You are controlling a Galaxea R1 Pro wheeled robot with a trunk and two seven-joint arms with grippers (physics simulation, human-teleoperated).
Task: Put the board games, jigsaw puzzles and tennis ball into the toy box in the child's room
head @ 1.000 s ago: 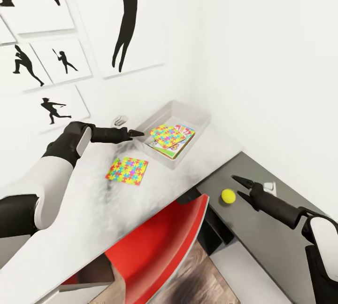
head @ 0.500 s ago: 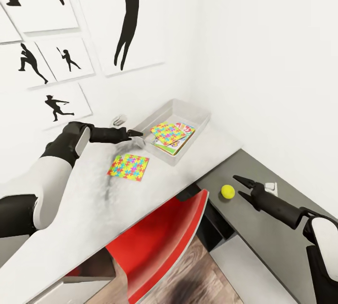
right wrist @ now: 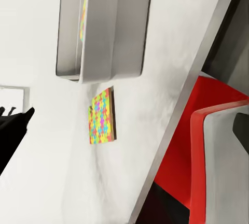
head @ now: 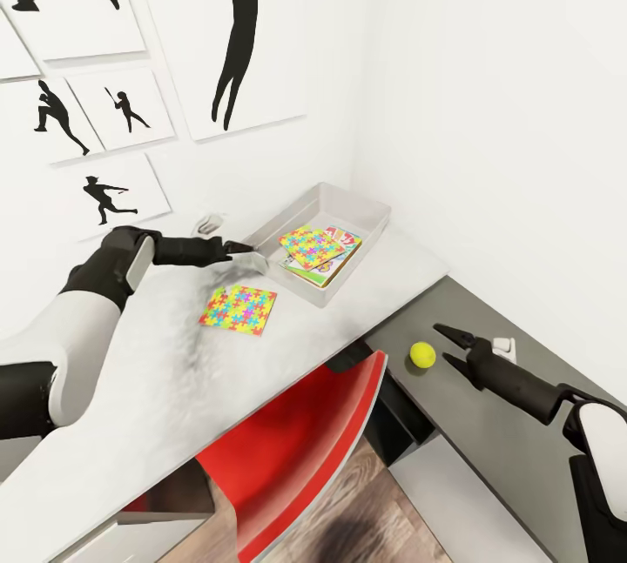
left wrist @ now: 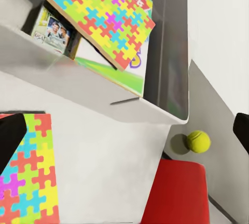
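The grey toy box [head: 367, 208] stands at the table's far corner. Inside it a colourful jigsaw puzzle [head: 308, 246] lies on top of board games [head: 341, 251]. A second jigsaw puzzle [head: 238, 308] lies flat on the white table in front of the box. My left gripper [head: 239, 247] hovers open beside the box's near-left corner, above this puzzle [left wrist: 26, 182]. The yellow tennis ball [head: 422, 355] rests on the lower grey surface. My right gripper [head: 451, 347] is open just to the ball's right, not touching it. The left wrist view also has the ball [left wrist: 198, 141] beyond the box rim [left wrist: 104, 104].
A red chair [head: 296, 441] is tucked against the table's front edge, between the arms. Framed silhouette pictures [head: 235, 32] hang on the wall behind the table. A small white object [head: 502, 344] is part of my right gripper.
The head view has shifted a little. My left gripper has drawn back slightly from the box's edge toward the left. The right gripper and the ball have barely moved.
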